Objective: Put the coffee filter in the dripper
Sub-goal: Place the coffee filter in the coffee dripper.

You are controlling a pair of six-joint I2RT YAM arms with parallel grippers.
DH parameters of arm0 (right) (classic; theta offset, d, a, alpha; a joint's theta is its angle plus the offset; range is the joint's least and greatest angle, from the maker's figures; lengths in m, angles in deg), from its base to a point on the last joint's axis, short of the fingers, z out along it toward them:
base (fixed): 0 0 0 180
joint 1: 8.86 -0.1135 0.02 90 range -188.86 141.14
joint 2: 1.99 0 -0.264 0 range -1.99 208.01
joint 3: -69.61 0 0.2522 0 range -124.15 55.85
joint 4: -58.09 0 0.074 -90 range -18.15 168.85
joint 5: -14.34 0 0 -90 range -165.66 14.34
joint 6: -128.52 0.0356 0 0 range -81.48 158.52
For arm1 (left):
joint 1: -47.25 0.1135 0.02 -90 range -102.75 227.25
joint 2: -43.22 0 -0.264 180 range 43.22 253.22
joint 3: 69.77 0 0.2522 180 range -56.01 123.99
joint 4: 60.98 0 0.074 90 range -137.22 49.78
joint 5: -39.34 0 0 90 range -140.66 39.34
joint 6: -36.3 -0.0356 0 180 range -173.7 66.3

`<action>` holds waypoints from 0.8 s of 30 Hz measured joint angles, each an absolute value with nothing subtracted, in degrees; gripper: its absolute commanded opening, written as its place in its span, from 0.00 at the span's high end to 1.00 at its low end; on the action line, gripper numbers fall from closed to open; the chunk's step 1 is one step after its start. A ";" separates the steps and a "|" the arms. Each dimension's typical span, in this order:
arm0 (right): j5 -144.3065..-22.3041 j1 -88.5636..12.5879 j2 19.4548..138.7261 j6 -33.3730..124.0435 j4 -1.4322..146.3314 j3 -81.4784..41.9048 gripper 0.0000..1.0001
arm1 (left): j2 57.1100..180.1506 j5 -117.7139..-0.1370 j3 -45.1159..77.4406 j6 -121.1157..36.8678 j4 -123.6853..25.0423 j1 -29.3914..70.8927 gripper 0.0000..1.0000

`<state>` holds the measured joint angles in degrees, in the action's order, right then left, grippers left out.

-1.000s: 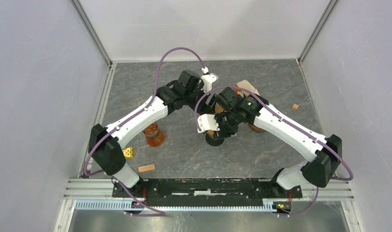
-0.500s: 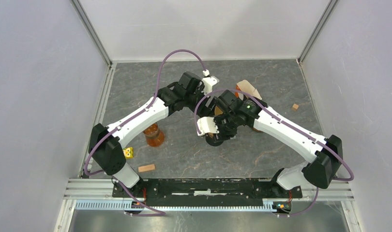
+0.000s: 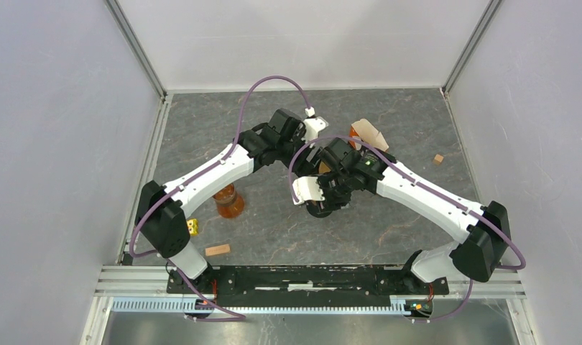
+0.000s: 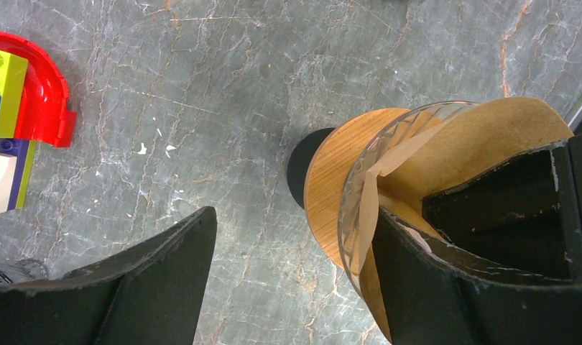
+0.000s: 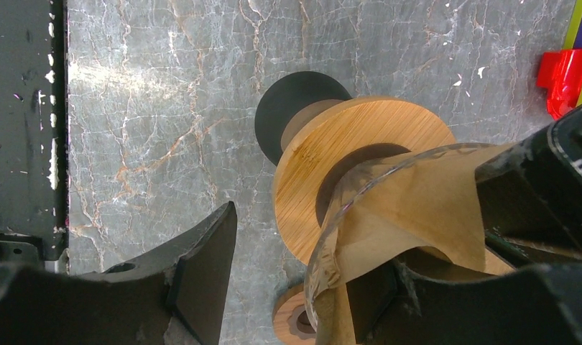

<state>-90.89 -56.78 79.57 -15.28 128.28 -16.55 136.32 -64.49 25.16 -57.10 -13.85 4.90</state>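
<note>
Grey marbled table (image 3: 274, 230) between pale walls (image 3: 310, 43) is our workspace. Our left gripper (image 4: 292, 226) stands wide open and right gripper (image 5: 302, 248) partly open, clamping nothing, each with one finger against the brown coffee filter (image 4: 475, 144). That filter sits in the glass dripper (image 4: 356, 187).

Setup's a small booth: dark grey marble-look tabletop (image 3: 274, 237) with rusty-orange veins, plain pale lilac-grey side walls (image 3: 58, 144) left and right, and a whiter back wall (image 3: 302, 43). Aluminium posts (image 3: 136, 47) run up the back corners, with a slotted metal rail (image 3: 126, 276) along the near edge. Lighting's soft and even, probably from overhead
</note>
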 measured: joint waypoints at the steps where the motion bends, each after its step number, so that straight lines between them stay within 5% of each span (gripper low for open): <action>1: -90.80 -56.80 79.57 -15.26 128.30 -16.55 0.40 | 136.32 -64.49 25.18 -57.15 -13.85 4.90 0.15; 24: -89.31 -56.87 77.12 -10.36 129.68 -21.12 0.31 | 136.43 -64.75 30.23 -57.69 -11.08 4.84 0.16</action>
